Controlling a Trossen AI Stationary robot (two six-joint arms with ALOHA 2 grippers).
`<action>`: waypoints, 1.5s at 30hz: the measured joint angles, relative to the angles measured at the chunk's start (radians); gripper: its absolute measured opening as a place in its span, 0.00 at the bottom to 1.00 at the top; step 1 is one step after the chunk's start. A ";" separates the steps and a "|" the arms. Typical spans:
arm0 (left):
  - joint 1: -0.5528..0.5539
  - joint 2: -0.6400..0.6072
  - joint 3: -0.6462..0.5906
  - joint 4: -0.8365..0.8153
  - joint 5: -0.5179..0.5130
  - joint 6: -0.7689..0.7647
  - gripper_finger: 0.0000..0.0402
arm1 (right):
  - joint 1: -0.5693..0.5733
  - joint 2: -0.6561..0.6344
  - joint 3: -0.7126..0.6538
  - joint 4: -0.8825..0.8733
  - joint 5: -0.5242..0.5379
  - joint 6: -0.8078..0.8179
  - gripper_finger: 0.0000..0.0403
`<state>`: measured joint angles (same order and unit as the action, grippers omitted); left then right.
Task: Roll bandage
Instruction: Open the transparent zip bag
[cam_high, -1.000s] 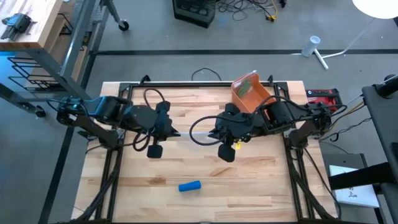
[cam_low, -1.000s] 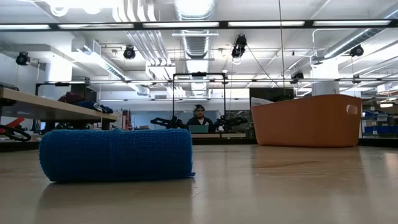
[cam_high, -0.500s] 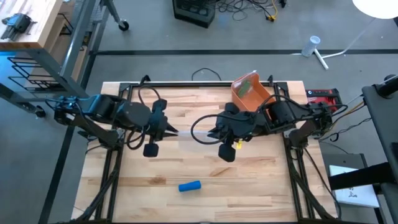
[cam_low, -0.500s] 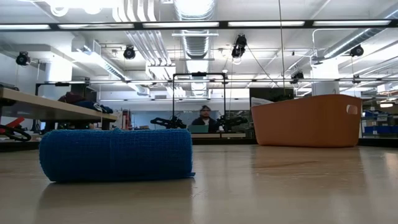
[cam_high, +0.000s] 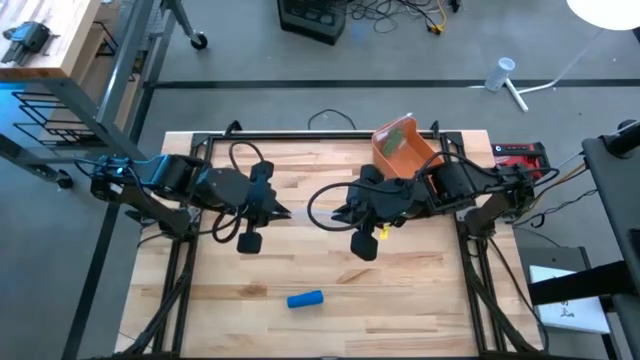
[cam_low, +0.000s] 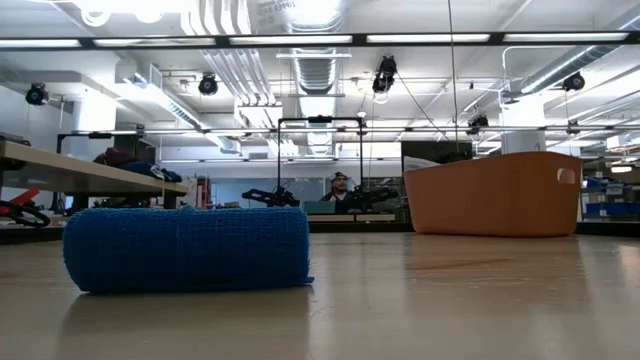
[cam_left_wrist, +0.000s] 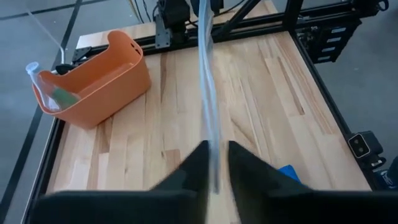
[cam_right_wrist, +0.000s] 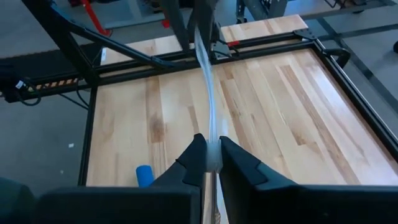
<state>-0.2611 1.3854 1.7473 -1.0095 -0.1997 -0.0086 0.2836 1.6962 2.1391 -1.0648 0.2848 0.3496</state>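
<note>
Strip stretched between both arms; rolling not begun.

Nearest, a rolled blue bandage (cam_high: 306, 299) lies alone by the table's (cam_high: 420, 300) front edge. Mid-table, the right gripper pinches, and the left gripper (cam_left_wrist: 214, 163) is closing on, fingers narrow, a translucent strip (cam_left_wrist: 207, 93) stretched between them. Next, in my judgement: wind from one end, keeping tension. Orange bin (cam_high: 399, 148) behind.

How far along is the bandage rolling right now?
Done: one blue rolled bandage lies near the front of the wooden table. In hand: a pale translucent strip is stretched in the air from the right tool, which pinches it, to the left tool. Left: that strip looks flat and unrolled, so it is not yet rolled up.
</note>
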 joint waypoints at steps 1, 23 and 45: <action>0.000 0.000 0.000 0.000 0.000 0.000 0.07 | 0.000 0.000 0.000 0.000 0.000 0.000 0.06; 0.000 -0.029 -0.001 -0.045 -0.051 -0.009 0.00 | 0.006 -0.045 -0.001 -0.063 0.002 0.073 0.08; 0.000 -0.061 -0.002 -0.068 -0.074 -0.009 0.00 | 0.007 -0.107 0.000 -0.103 0.006 0.076 0.35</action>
<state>-0.2611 1.3242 1.7458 -1.0774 -0.2736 -0.0177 0.2909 1.5894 2.1390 -1.1674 0.2909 0.4261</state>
